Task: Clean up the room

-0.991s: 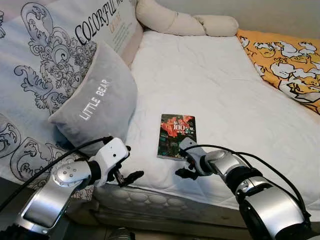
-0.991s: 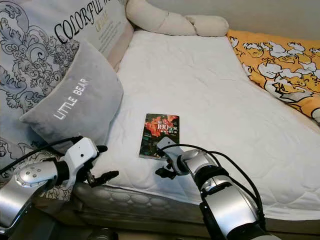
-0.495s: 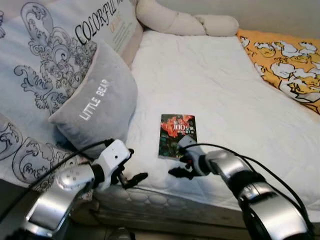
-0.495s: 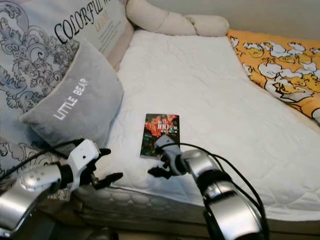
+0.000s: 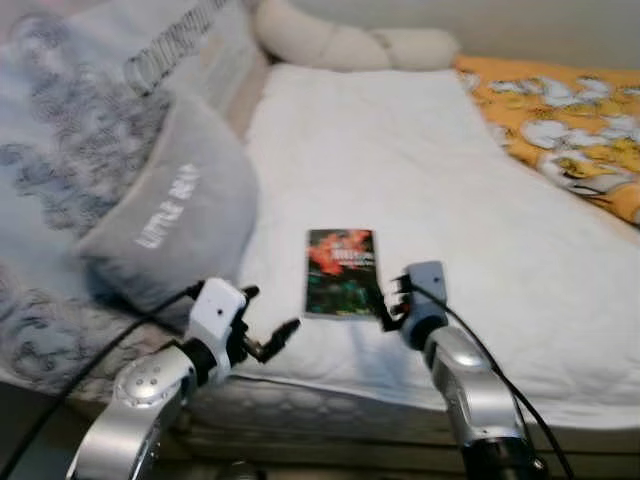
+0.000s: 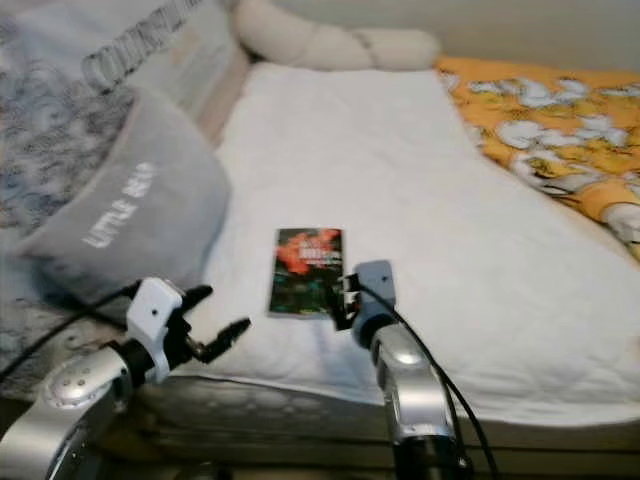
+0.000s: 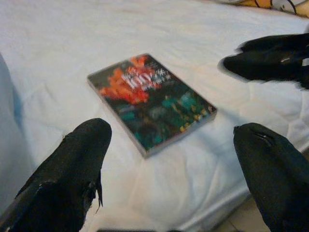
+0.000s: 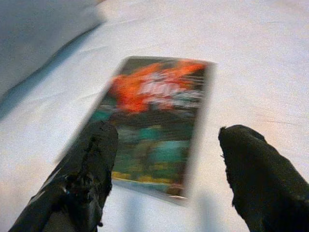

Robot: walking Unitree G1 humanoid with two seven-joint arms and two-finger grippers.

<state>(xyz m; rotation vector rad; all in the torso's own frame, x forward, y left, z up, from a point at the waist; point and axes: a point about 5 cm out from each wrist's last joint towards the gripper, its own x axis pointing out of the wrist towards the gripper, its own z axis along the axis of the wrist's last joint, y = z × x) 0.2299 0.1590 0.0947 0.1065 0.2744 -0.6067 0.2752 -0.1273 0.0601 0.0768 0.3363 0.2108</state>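
Right end effector point(image 5: 388, 297) fingers spread, at book's point(image 5: 340, 272) near corner on bed point(image 5: 400, 160); left end effector point(image 5: 268, 330) spread, hovering beside mattress edge.

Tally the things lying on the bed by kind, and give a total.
Book: 1
Grey pillow: 1
Large patterned cushion: 1
Cream bolster: 1
Orange blanket: 1
Total: 5
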